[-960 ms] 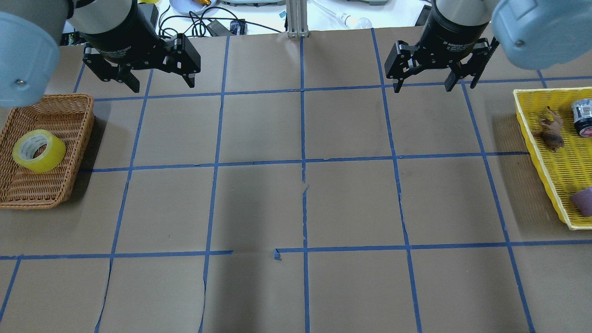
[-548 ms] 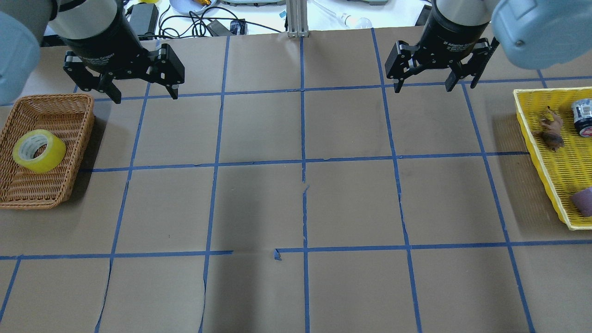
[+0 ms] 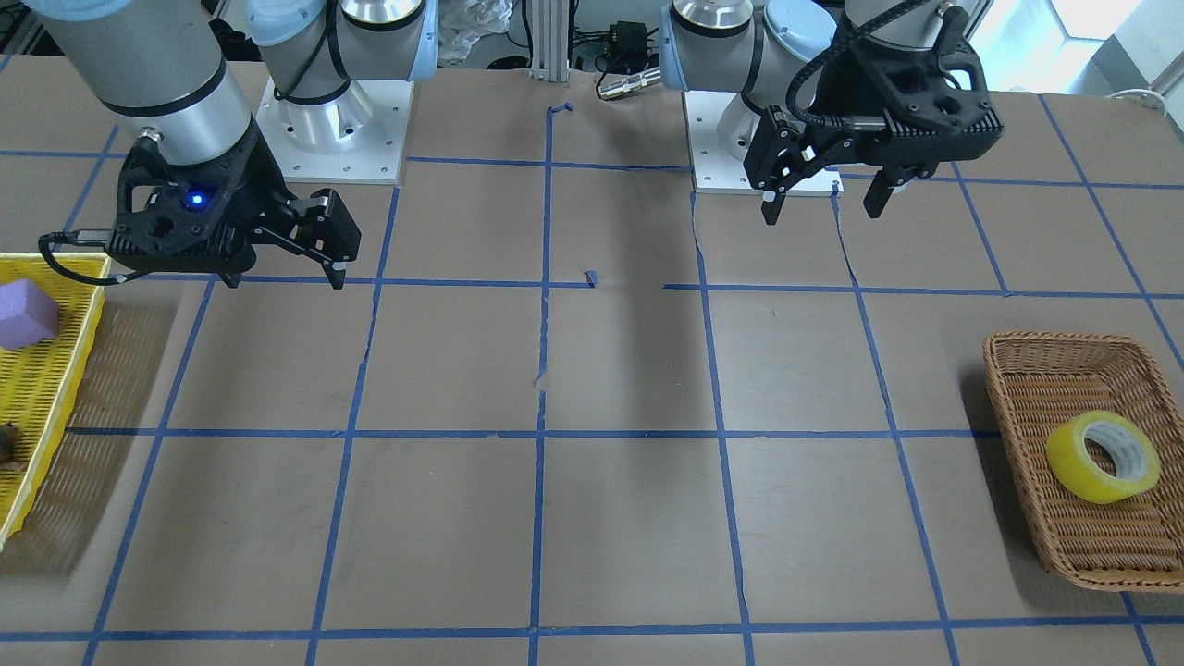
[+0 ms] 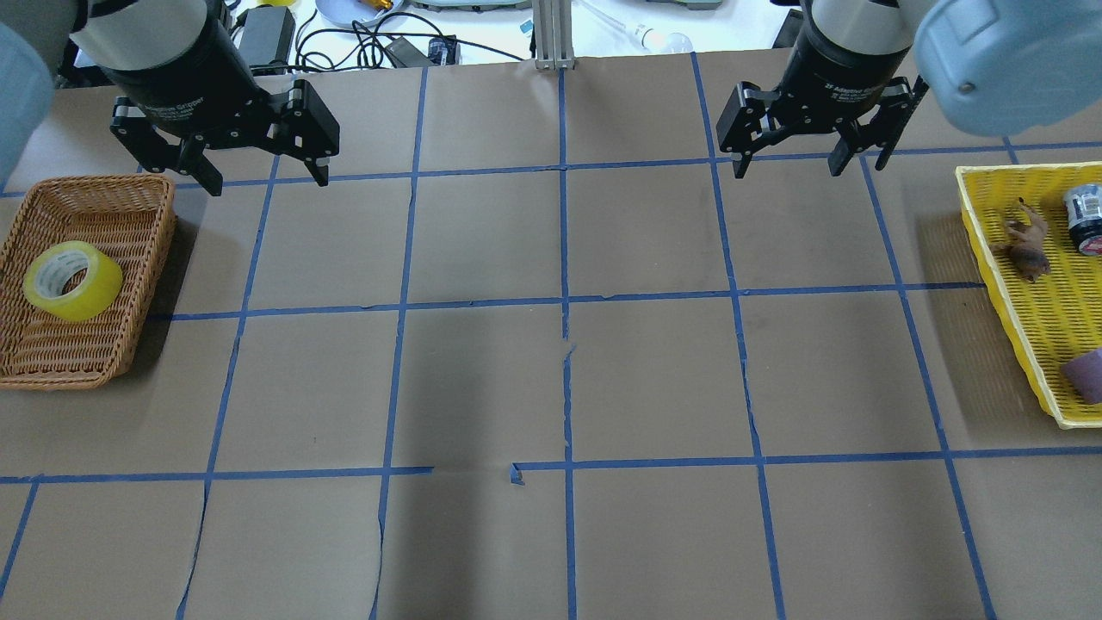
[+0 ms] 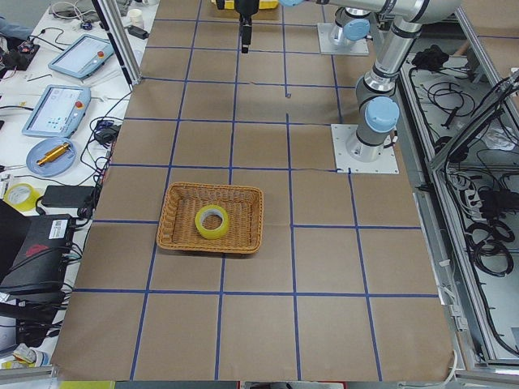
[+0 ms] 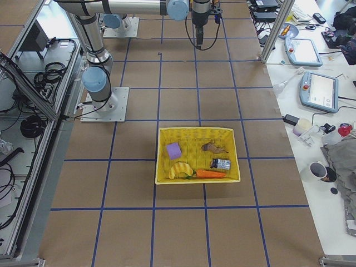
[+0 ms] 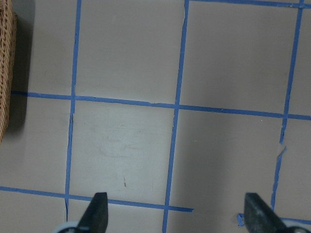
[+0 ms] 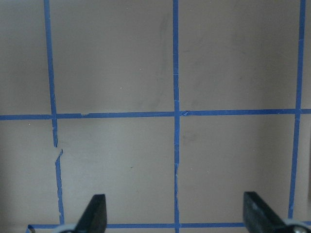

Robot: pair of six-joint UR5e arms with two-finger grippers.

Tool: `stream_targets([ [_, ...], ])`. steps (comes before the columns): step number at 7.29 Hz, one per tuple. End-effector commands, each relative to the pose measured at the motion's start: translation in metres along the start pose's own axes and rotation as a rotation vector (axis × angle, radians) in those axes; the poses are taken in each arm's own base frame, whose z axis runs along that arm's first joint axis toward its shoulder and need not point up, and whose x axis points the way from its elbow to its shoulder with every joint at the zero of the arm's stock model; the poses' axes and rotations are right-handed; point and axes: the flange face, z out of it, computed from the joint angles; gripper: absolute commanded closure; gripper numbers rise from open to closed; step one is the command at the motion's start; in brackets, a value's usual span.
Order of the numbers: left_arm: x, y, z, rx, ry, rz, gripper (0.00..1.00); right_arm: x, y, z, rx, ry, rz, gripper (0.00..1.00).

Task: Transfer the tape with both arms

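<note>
The yellow tape roll (image 4: 96,289) lies in a wicker basket (image 4: 129,185) at the table's left end. It also shows in the front view (image 3: 1073,467) and the left side view (image 5: 212,234). My left gripper (image 4: 267,181) is open and empty, above the table to the right of and beyond the basket. It also shows in the front view (image 3: 821,213) and in its wrist view (image 7: 177,216), where only the basket's edge (image 7: 5,73) shows. My right gripper (image 4: 786,170) is open and empty above the far right part of the table, and also shows in the front view (image 3: 282,277) and its wrist view (image 8: 175,216).
A yellow tray (image 4: 990,250) at the table's right end holds a purple block (image 4: 1086,376), a toy animal (image 4: 1024,245) and a can (image 4: 1083,220). Blue tape lines grid the brown table cover. Cables and devices lie past the far edge.
My left gripper has moved left, toward the wicker basket's side of the table, still open. The right gripper has hardly moved. The tape has not moved.
</note>
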Motion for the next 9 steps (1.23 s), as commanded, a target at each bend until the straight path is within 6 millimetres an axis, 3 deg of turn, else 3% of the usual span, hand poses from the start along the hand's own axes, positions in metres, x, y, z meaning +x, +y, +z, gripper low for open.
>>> stream_targets([
  [1,0.004,-0.002,-0.003,0.010,0.008,0.006,0.00,0.001,0.004,-0.001,0.004,0.000,-0.002,0.00],
  [4,0.003,-0.001,-0.006,0.016,0.021,0.003,0.00,0.001,0.006,0.002,-0.001,0.000,-0.002,0.00],
  [5,-0.001,-0.012,-0.005,0.018,0.025,-0.008,0.00,0.001,0.007,0.002,-0.001,0.000,-0.002,0.00],
  [7,0.001,-0.024,-0.021,-0.023,0.036,-0.004,0.00,0.001,0.008,0.005,-0.005,0.000,-0.002,0.00],
  [9,0.006,-0.012,-0.019,-0.013,0.038,0.008,0.00,0.001,0.010,0.004,-0.002,0.000,-0.003,0.00],
])
